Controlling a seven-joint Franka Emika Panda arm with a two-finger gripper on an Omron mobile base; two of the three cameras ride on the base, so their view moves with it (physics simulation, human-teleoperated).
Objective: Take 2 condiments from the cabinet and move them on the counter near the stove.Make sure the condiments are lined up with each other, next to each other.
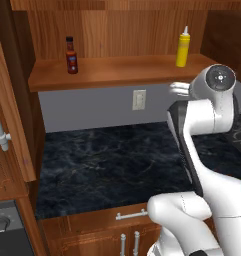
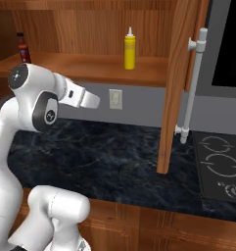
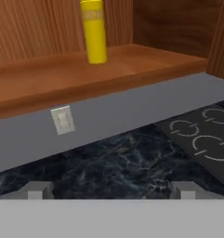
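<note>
Yellow squeeze bottle and dark red sauce bottle stand well apart on the cabinet shelf; claw open, empty.

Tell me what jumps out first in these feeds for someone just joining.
The yellow squeeze bottle with a white pointed nozzle stands upright on the reddish-brown wooden cabinet shelf, far from the shorter dark red sauce bottle with a black cap at the shelf's other end. Below, the dark marbled stone counter meets the flat black stove, and the white arm's end effector is open, holding nothing.

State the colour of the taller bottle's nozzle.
White, atop the yellow squeeze bottle; the right base view shows it best.
</note>
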